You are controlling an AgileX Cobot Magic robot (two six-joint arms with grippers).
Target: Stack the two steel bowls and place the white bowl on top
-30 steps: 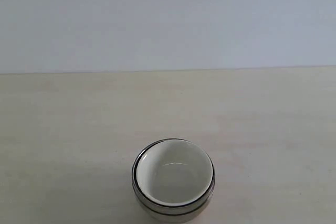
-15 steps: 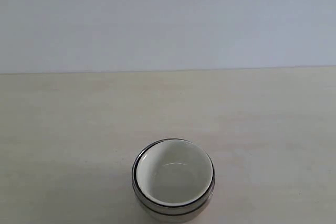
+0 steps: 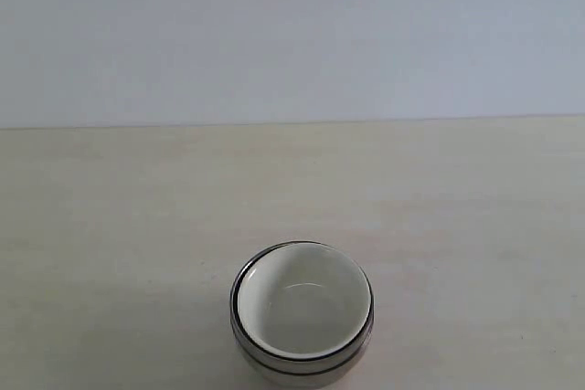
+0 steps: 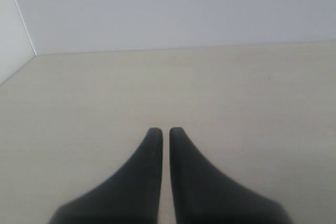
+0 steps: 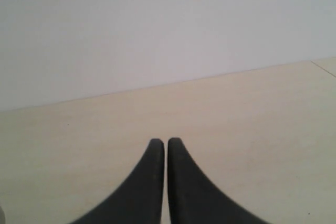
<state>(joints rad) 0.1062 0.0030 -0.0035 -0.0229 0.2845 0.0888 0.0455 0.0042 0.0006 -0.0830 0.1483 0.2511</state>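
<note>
White bowl (image 3: 302, 303) sits nested inside the steel bowls (image 3: 292, 370), a shade off-centre toward their right rim; the stack stands free on the worktop (image 3: 457, 207); the left fingers (image 4: 149, 156) are pressed together over bare worktop, no steel bowls in their view; the right fingers (image 5: 152, 166) likewise; the danger, I'd say, is a stray arm sweep nudging that loosely seated bowl askew; against a second ago, nothing has shifted.

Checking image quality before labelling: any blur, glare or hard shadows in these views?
Exterior view: even soft light, white bowl sharp, a faint highlight inside it. Left wrist view: left gripper blurred toward its base, tips sharper. Right wrist view: right gripper the same; no glare.
</note>
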